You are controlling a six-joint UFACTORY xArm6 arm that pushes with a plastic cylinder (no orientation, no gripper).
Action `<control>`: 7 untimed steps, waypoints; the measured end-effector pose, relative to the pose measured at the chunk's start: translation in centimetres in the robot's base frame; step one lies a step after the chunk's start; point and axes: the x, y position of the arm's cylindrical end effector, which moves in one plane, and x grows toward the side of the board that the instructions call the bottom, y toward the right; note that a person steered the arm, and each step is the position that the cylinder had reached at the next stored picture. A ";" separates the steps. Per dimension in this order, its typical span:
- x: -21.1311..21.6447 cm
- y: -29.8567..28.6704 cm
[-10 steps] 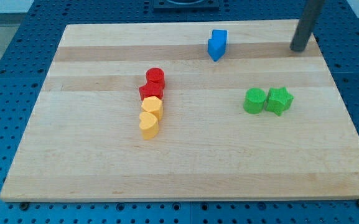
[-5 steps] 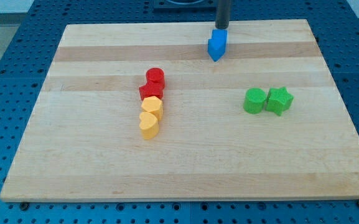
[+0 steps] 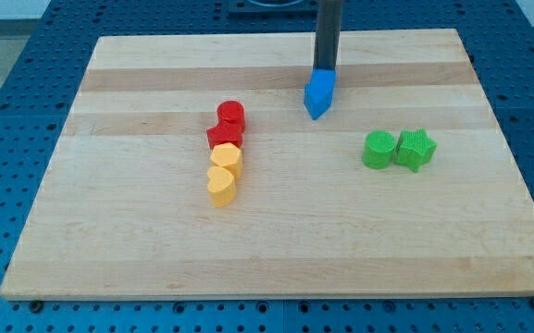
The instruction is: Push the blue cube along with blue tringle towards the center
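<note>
The blue cube (image 3: pixel 323 83) and the blue triangle (image 3: pixel 315 103) sit touching each other above the board's middle, the triangle just below and left of the cube. My tip (image 3: pixel 326 70) rests against the cube's top edge, with the dark rod rising straight up out of the view's top.
A red cylinder (image 3: pixel 231 115) and a red star block (image 3: pixel 223 136) head a column with two yellow blocks (image 3: pixel 222 174) left of centre. A green cylinder (image 3: pixel 378 149) and a green star block (image 3: pixel 416 149) sit at the right. The wooden board (image 3: pixel 109 231) lies on a blue pegboard table.
My tip swept from the board's top right corner to the blue cube, then pushed the cube and triangle down the view by about 30 pixels.
</note>
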 end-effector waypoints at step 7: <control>11.3 -1.1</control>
